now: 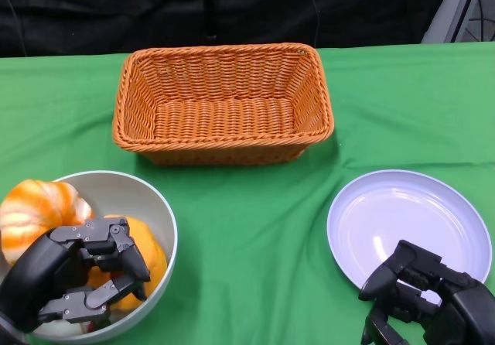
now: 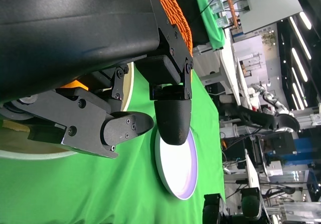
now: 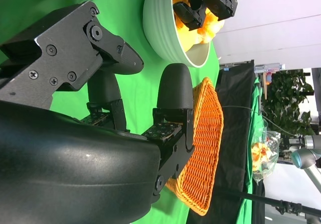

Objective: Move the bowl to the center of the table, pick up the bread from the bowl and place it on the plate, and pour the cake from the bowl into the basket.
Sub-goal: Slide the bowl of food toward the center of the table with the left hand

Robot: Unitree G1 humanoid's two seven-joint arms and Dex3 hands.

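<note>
1. Bowl point(image 1: 158, 213) sits at worktop's near-left corner, not centred; bread point(image 1: 31, 213) perches on its rim; cake point(image 1: 147, 256) inside.
2. Left hand point(image 1: 77, 275) hangs over bowl, fingers shut, empty; right hand point(image 1: 421, 295) empty over plate point(image 1: 410, 217).
3. Risk: sliding bowl tips bread out; pour overshoots basket point(image 1: 223, 101).

The head view looks down from above onto the green counter point(image 1: 255, 244), taking in basket point(image 1: 223, 101), bowl point(image 1: 158, 213) and plate point(image 1: 410, 225). Each wrist view sits close behind its own hand, turned on its side. The right wrist view looks across to the bowl point(image 3: 160, 28) and basket point(image 3: 203, 153); the left wrist view faces the plate point(image 2: 175, 171).
</note>
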